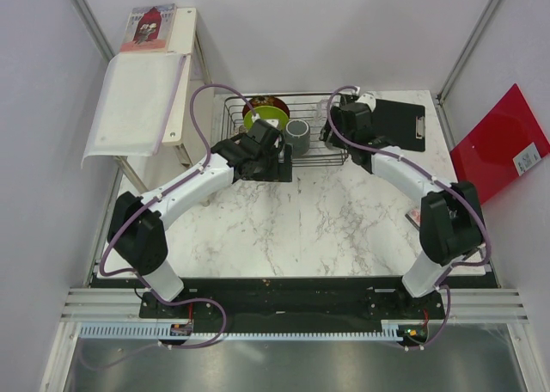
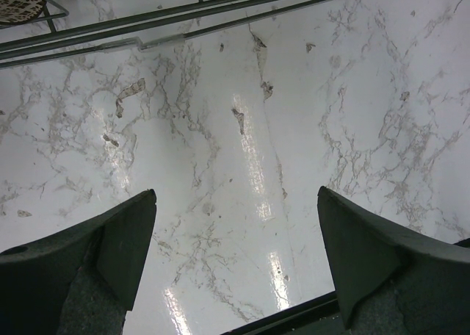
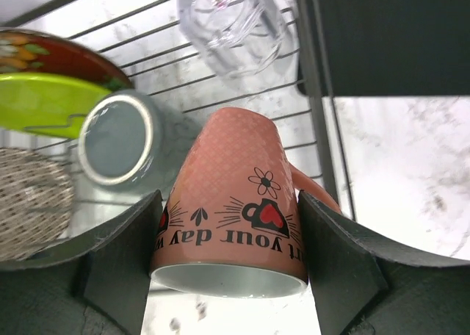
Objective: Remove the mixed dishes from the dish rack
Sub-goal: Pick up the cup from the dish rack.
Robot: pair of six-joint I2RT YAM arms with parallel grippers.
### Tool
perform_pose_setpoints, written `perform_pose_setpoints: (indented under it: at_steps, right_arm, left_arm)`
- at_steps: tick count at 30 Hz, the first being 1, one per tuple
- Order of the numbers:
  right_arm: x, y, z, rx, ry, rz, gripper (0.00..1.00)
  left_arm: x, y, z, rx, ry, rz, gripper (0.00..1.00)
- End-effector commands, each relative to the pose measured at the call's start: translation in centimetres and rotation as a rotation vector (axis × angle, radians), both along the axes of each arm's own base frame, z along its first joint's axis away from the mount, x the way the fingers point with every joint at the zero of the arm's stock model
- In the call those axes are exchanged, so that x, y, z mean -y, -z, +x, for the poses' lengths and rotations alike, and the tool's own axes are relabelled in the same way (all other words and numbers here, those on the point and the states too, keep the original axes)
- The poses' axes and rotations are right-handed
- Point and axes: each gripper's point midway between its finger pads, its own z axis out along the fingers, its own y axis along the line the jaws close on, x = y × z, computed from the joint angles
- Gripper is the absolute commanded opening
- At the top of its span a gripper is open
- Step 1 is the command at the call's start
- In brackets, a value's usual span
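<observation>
The dish rack (image 1: 322, 156) stands at the back of the marble table. In the right wrist view it holds the lime-green plate (image 3: 40, 100), dark red bowl (image 3: 59, 52), small patterned bowl (image 3: 29, 203), dark grey mug (image 3: 117, 140) and clear glass (image 3: 231, 23). My right gripper (image 3: 231, 203) is shut on the orange-red cup (image 3: 235, 181), which is mouth toward the camera, over the rack's right end (image 3: 316, 114). My left gripper (image 2: 235, 217) is open and empty over bare table just in front of the rack's wires (image 2: 183, 15).
A black clipboard (image 1: 400, 121) lies right of the rack. A white shelf stand (image 1: 142, 100) stands at the back left. A red board (image 1: 503, 143) leans at the right wall.
</observation>
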Motion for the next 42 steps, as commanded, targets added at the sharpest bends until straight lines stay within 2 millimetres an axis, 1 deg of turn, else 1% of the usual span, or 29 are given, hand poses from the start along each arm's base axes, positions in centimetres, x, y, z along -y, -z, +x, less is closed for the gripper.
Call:
perform_pose_setpoints:
  at_steps: [1, 2, 3, 4, 5, 6, 7, 8, 9, 10, 11, 12, 13, 14, 15, 16, 17, 18, 19, 20, 21, 24, 29, 30, 34, 35, 38, 41, 42]
  right_arm:
    - [-2.4, -8.4, -1.4, 0.239, -0.057, 0.305, 0.0]
    - [-2.6, -10.6, -1.5, 0.326, -0.069, 0.383, 0.0]
    - [-2.7, -12.7, -2.6, 0.388, -0.083, 0.455, 0.0]
    - [-2.8, -11.0, -3.7, 0.36, -0.07, 0.552, 0.0]
    - [-3.0, -13.0, -4.3, 0.441, -0.095, 0.626, 0.0]
    - [-3.0, -13.9, -5.1, 0.468, -0.104, 0.678, 0.0]
    - [-3.1, -13.1, -5.7, 0.456, -0.109, 0.706, 0.0]
    - [-3.5, -14.0, -6.3, 0.468, -0.138, 0.765, 0.0]
    - [-3.4, -13.8, -6.7, 0.469, -0.137, 0.787, 0.0]
    - [-3.8, -14.0, -7.3, 0.465, -0.169, 0.811, 0.0]
    - [-4.0, -14.5, -7.8, 0.476, -0.187, 0.842, 0.0]
    - [-4.0, -14.2, -8.3, 0.471, -0.195, 0.844, 0.0]
    - [-4.1, -14.2, -8.6, 0.47, -0.202, 0.841, 0.0]
    - [-3.9, -14.1, -8.9, 0.466, -0.198, 0.828, 0.0]
    - [-3.9, -13.5, -9.1, 0.454, -0.194, 0.823, 0.0]
    - [-3.8, -13.3, -9.4, 0.452, -0.194, 0.822, 0.0]
    - [-3.6, -13.4, -9.6, 0.456, -0.191, 0.824, 0.0]
    - [-3.6, -13.1, -9.9, 0.446, -0.194, 0.827, 0.0]
    - [-3.8, -13.1, -10.1, 0.443, -0.202, 0.833, 0.0]
    - [-3.9, -13.1, -10.2, 0.438, -0.209, 0.839, 0.0]
    - [-4.2, -13.2, -10.5, 0.431, -0.218, 0.852, 0.0]
    - [-5.2, -13.7, -11.1, 0.427, -0.248, 0.881, 0.0]
    - [-7.8, -14.9, -12.5, 0.42, -0.314, 0.889, 0.0]
    - [-8.0, -15.4, -12.6, 0.427, -0.323, 0.888, 0.0]
    - [-8.7, -15.5, -13.2, 0.418, -0.341, 0.876, 0.0]
    - [-8.9, -15.6, -13.3, 0.417, -0.346, 0.878, 0.0]
    - [-9.1, -15.3, -13.7, 0.407, -0.351, 0.883, 0.0]
    - [-9.3, -15.2, -14.1, 0.403, -0.361, 0.891, 0.0]
    - [-9.3, -15.2, -14.2, 0.402, -0.363, 0.891, 0.0]
  left_arm:
    - [1.1, -3.0, 0.5, 0.051, 0.007, -0.073, 0.96]
    - [1.2, -3.3, 0.5, 0.06, 0.007, -0.084, 0.96]
    - [1.4, -3.7, 0.4, 0.067, 0.007, -0.101, 0.96]
    - [1.5, -4.7, 0.6, 0.102, 0.006, -0.136, 0.96]
    - [1.6, -5.1, 0.6, 0.116, 0.005, -0.155, 0.96]
    - [1.7, -5.6, 0.6, 0.131, -0.001, -0.181, 0.95]
    - [2.0, -5.8, 0.6, 0.151, 0.005, -0.215, 0.95]
    - [2.1, -7.2, 0.3, 0.184, 0.01, -0.257, 0.94]
    - [2.4, -7.9, 0.0, 0.196, 0.02, -0.295, 0.93]
    - [2.4, -7.5, -0.3, 0.197, 0.025, -0.309, 0.93]
    - [2.6, -9.6, -0.1, 0.264, 0.029, -0.366, 0.92]
    - [2.9, -10.1, -0.5, 0.274, 0.048, -0.398, 0.9]
    - [2.7, -9.5, -0.8, 0.286, 0.048, -0.402, 0.89]
    - [2.8, -11.7, -0.9, 0.371, 0.068, -0.445, 0.89]
    - [2.9, -12.2, -1.1, 0.432, 0.067, -0.439, 0.89]
    - [2.7, -11.2, -1.6, 0.463, 0.076, -0.417, 0.89]
    - [2.9, -13.8, -1.7, 0.604, 0.107, -0.443, 0.87]
    - [3.3, -14.4, -2.5, 0.665, 0.121, -0.44, 0.84]
    - [3.2, -12.9, -2.9, 0.692, 0.134, -0.41, 0.82]
    - [3.2, -13.4, -3.1, 0.766, 0.156, -0.385, 0.82]
    - [3.6, -14.5, -3.4, 0.832, 0.147, -0.396, 0.79]
    - [3.8, -13.7, -2.8, 0.9, 0.128, -0.285, 0.76]
    - [4.6, -14.1, -2.5, 1.027, 0.089, -0.16, 0.74]
    - [4.1, -14.0, -2.1, 1.039, 0.049, -0.125, 0.74]
    - [4.1, -14.6, -1.4, 1.099, -0.01, -0.064, 0.73]
    - [4.3, -14.1, -1.2, 1.1, -0.005, -0.042, 0.73]
    - [4.5, -13.9, -1.0, 1.109, -0.022, -0.033, 0.73]
    - [3.8, -13.8, -0.4, 1.114, -0.088, 0.012, 0.7]
    - [3.5, -13.4, -0.1, 1.11, -0.118, 0.041, 0.67]
